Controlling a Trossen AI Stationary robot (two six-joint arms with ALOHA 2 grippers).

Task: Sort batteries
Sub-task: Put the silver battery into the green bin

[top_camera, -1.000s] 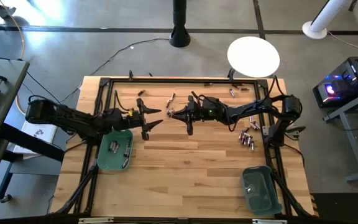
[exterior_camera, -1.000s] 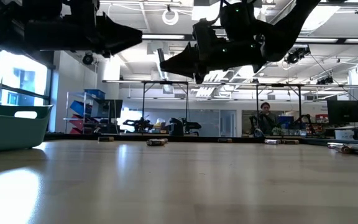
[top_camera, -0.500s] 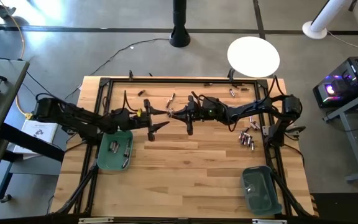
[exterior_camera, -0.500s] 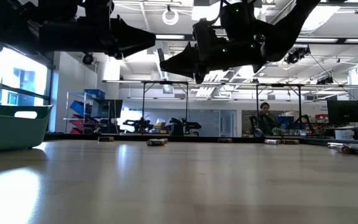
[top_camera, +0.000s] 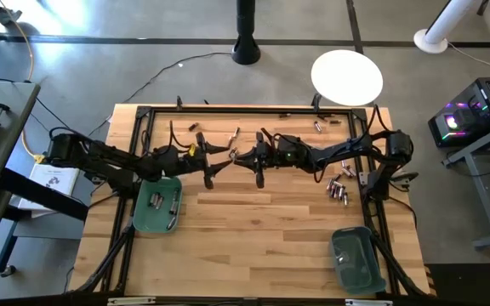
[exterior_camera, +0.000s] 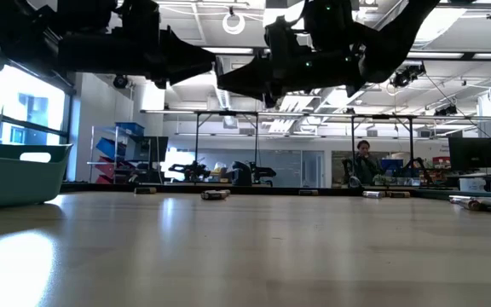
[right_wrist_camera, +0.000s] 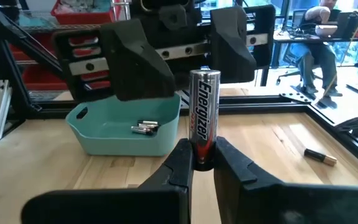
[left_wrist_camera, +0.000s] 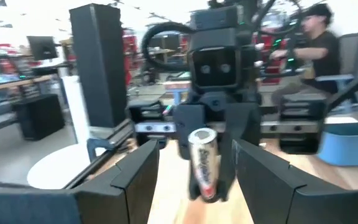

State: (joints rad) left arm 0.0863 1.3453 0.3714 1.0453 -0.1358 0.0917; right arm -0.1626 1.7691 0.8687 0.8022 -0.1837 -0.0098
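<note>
Left end effector (top_camera: 210, 165) advanced since a second ago, open, fingers now flanking silver battery (right_wrist_camera: 204, 118) clamped upright by right end effector (right_wrist_camera: 199, 167) above table's (top_camera: 253, 229) far-centre. Handover judged imminent.

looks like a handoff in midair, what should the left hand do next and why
Probably ease the left hand forward and close on the battery. The right hand holds it upright by its lower end, and the left hand's open fingers already face it, apparently not yet around it.
</note>
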